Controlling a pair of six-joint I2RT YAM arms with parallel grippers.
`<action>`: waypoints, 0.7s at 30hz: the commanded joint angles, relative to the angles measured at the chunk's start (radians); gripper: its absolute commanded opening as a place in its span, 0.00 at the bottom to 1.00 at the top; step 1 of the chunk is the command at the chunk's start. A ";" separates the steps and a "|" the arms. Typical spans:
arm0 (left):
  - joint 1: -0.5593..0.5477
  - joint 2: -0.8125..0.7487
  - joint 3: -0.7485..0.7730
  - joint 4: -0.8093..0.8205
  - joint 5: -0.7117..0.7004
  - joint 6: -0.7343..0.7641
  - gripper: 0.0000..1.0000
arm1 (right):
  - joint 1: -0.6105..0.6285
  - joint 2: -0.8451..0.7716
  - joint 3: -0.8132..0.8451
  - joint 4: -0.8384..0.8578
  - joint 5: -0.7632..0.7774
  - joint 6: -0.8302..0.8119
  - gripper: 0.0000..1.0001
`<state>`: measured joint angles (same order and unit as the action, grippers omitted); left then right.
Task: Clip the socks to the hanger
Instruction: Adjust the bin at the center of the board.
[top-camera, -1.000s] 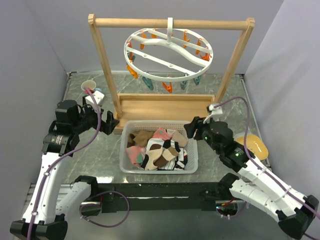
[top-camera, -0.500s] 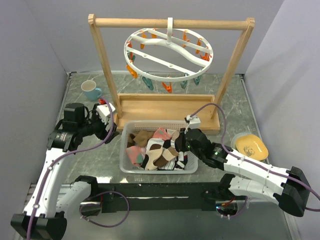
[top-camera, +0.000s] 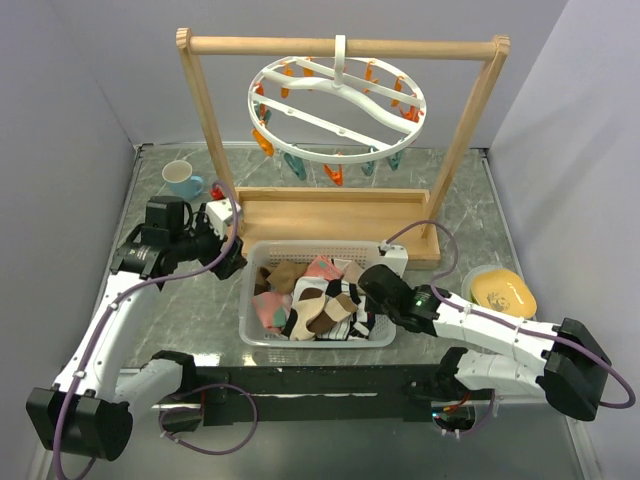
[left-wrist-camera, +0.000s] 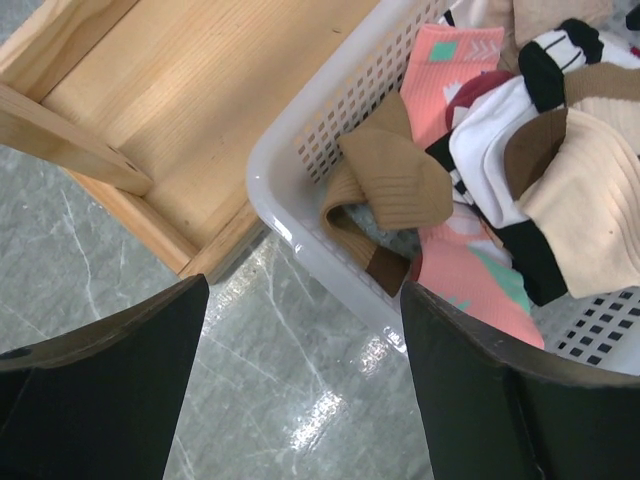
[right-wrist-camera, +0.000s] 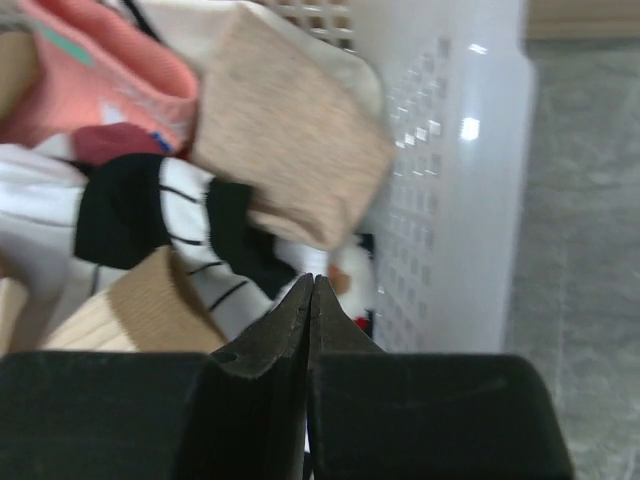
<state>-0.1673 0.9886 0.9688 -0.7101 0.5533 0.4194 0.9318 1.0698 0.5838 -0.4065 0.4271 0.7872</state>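
at far left a blue mug (top-camera: 181, 178) stands on the table, apart from the work. our left gripper (left-wrist-camera: 303, 300) hovers just outside the back-left corner of the basket (top-camera: 250, 335), jaws spread wide and holding nothing.

the socks (top-camera: 315, 300) all lie heaped in the basket, none on the hanger (top-camera: 337, 95). the hanger hangs by its hook from the rod of the wooden frame (top-camera: 210, 150), above and behind the basket, its pegs dangling under the ring.

we judge the socks light, soft and limp. they overlap, so a deep grab would likely lift several at once. a shallow pinch on a cuff or a raised fold looks best. the brown sock (left-wrist-camera: 385, 190) folded against the basket's left wall offers such a ridge close to our left gripper. the hanger hangs free, so we expect it to swing when a peg is pressed.

our right gripper (right-wrist-camera: 312, 285) sits low at the basket's right side, over a striped sock (right-wrist-camera: 150, 225) and just beside the wall. its jaws are pressed flat together, and we see no fabric between them. a yellow dish (top-camera: 503, 290) lies at far right.
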 joint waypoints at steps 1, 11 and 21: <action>-0.006 0.008 0.036 0.055 0.022 -0.045 0.84 | -0.002 -0.027 0.030 -0.112 0.113 0.112 0.03; -0.008 -0.018 0.065 0.057 0.027 -0.100 0.85 | -0.057 -0.091 0.007 -0.164 0.139 0.116 0.04; -0.008 -0.030 0.113 0.045 0.069 -0.199 0.91 | -0.031 -0.200 0.053 0.015 0.061 -0.095 0.63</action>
<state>-0.1719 0.9771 1.0134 -0.6838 0.5751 0.2779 0.8810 0.9123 0.5846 -0.4728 0.4808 0.7956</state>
